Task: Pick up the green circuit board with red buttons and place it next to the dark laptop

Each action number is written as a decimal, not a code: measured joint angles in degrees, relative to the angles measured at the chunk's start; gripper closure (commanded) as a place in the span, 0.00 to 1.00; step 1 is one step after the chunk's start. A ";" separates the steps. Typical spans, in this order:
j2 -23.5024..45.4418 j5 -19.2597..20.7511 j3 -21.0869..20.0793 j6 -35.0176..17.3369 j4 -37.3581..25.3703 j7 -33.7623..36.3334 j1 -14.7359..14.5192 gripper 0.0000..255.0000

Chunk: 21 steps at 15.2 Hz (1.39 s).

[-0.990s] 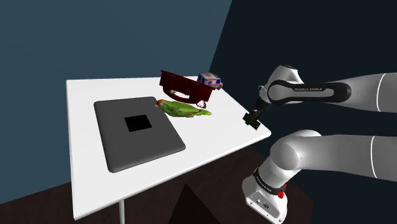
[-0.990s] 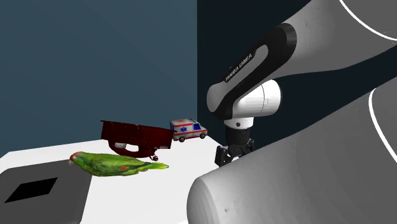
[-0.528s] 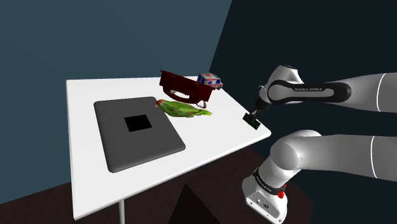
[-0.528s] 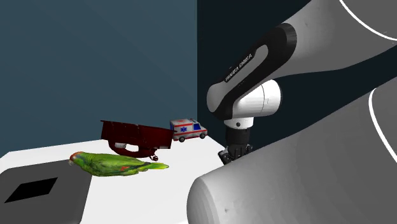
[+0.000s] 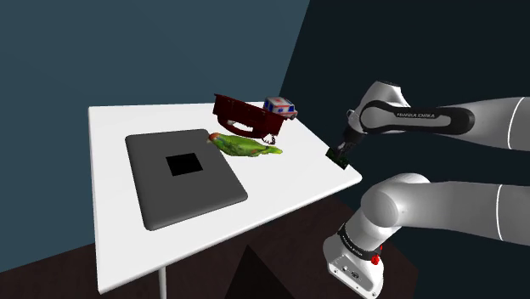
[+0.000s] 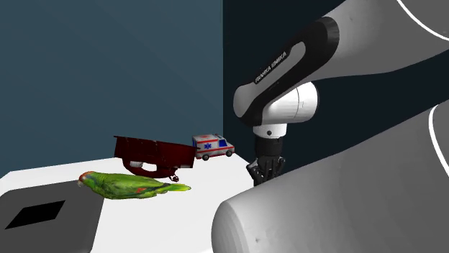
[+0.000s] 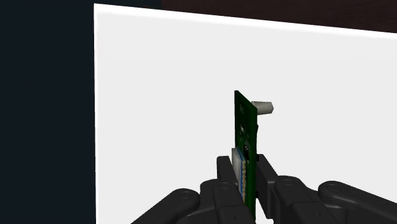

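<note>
White desk (image 5: 110, 170), dark blue walls (image 5: 127, 51). Gripper (image 7: 244, 170) clamped on the green board (image 7: 245, 124), by the desk's corner nearest the stand (image 5: 352, 265).

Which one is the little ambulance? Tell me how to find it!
Find the white table, then its far corner past the big dark laptop. Behind the green parrot and dark red object sits the ambulance: the only vehicle, white with blue and red markings.

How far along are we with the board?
Done: the end effector is shut on the thin green circuit board. In hand: the board is held on edge near the white table's corner. Left: carry it to the flat dark grey laptop and set it down beside it.
</note>
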<state>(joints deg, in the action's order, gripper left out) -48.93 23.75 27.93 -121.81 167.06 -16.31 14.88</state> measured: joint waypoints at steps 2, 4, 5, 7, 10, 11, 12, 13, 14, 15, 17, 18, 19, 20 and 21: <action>-1.40 -0.59 -0.65 2.36 -1.02 -0.22 0.00 1.00; -2.23 -1.13 -1.18 4.23 -2.09 -0.37 -0.12 1.00; -2.75 -1.50 -1.55 5.41 -2.78 -0.43 -0.22 1.00; -3.43 -2.19 -2.26 7.28 -3.98 -0.37 -0.52 1.00; -4.21 -3.10 -3.17 9.89 -5.85 -0.39 -0.90 1.00; -4.38 -3.32 -3.35 10.73 -6.52 -0.51 -0.96 1.00; -4.61 -3.58 -3.62 11.59 -7.18 -0.55 -1.06 1.00; -4.93 -3.83 -3.90 12.51 -7.78 -0.60 -1.11 1.00; -5.04 -4.14 -4.22 13.30 -8.45 -0.56 -1.27 1.00; -5.19 -4.42 -4.53 14.02 -9.02 -0.50 -1.41 1.00; -5.46 -4.84 -4.95 15.57 -10.32 -0.63 -1.54 1.00; -5.53 -5.07 -5.18 16.26 -10.95 -0.65 -1.65 1.00; -5.70 -5.64 -5.93 16.74 -11.19 -0.06 -2.02 1.00; -5.41 -6.49 -6.97 16.40 -10.97 1.13 -2.77 1.00; -6.09 -7.51 -8.41 17.12 -10.89 2.35 -3.37 1.00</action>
<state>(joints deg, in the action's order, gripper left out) -55.02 16.23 19.52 -104.69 156.17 -13.96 11.51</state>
